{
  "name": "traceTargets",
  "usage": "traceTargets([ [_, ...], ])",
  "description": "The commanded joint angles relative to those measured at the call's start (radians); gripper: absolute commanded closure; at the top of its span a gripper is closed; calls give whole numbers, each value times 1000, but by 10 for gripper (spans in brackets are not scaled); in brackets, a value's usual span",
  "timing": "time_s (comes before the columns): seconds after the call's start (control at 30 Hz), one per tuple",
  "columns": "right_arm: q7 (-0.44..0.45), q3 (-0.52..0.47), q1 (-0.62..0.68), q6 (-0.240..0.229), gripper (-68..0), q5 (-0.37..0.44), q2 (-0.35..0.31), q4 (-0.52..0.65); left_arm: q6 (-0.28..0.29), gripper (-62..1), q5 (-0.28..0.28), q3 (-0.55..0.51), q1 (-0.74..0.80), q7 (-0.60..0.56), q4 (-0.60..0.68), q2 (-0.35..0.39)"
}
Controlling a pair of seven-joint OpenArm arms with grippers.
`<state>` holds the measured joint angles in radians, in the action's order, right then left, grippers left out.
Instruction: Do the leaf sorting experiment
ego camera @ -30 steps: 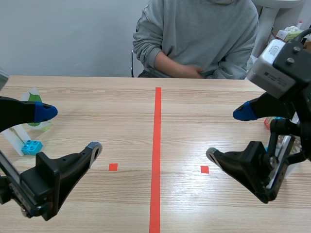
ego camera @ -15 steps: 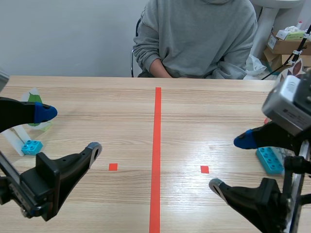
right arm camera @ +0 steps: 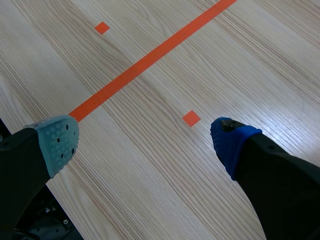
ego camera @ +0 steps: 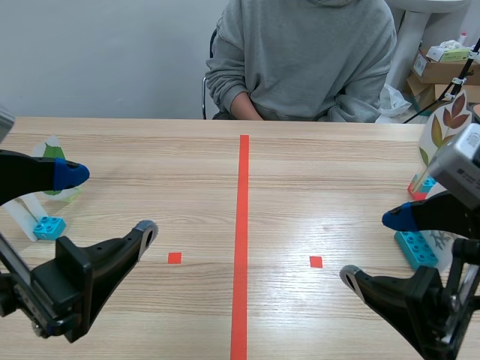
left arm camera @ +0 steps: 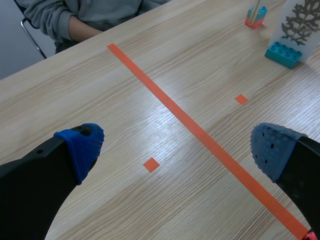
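At the table's left edge a clear card with a green leaf [ego camera: 52,153] stands by a cyan brick [ego camera: 49,226] holding a white card. On the right, a card with autumn leaves [ego camera: 449,120] stands in a red and cyan brick [ego camera: 421,186]. A fern-like leaf card [left arm camera: 301,22] stands in a second cyan brick [ego camera: 415,248] [left arm camera: 284,53]. My left gripper [ego camera: 108,201] [left arm camera: 175,150] hangs open over the left half. My right gripper [ego camera: 374,247] [right arm camera: 145,140] is open, low at the right, just left of the cyan brick. Neither holds anything.
A person in a grey sweatshirt [ego camera: 304,52] sits across the table, arms close to the far edge. An orange-red tape line [ego camera: 242,225] runs down the middle, with small square marks [ego camera: 174,258] [ego camera: 316,262] on either side. Cardboard boxes [ego camera: 444,56] stand off the table at the back right.
My right arm has dropped and drawn back toward the near right corner, uncovering the leaf cards and bricks there. The person's hand has lowered. The left arm has not moved.
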<state>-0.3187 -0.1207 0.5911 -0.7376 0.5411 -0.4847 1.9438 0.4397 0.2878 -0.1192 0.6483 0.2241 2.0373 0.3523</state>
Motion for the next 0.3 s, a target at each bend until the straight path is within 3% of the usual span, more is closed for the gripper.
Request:
traceTargets([
  [0.0, 8, -5, -12, -8, -536, 13, -2, 16, 2, -623, 7, -1, 3, -17, 6, -2],
  [0.27, 8, -5, -12, -8, -536, 28, -2, 16, 2, -623, 6, -1, 2, -17, 6, -3],
])
